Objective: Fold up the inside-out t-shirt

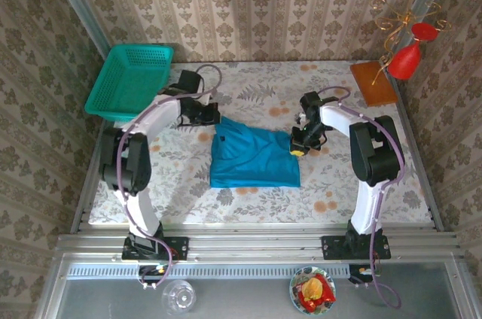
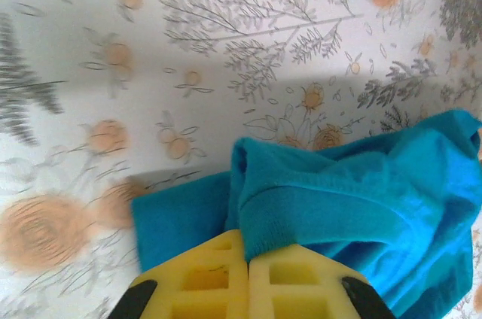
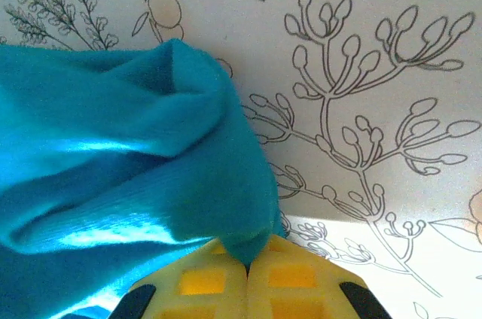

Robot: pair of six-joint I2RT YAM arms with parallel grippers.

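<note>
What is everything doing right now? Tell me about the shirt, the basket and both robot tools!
t-shirt, lying rumpled and partly folded on the table, pinched at two spots.
left tool, shut on the t-shirt's far left corner.
right tool, shut on the t-shirt's right edge.
basket, empty, at the table's far left corner.

Overhead view looks down; wrist views closely share the t-shirt (image 1: 252, 157).
</note>
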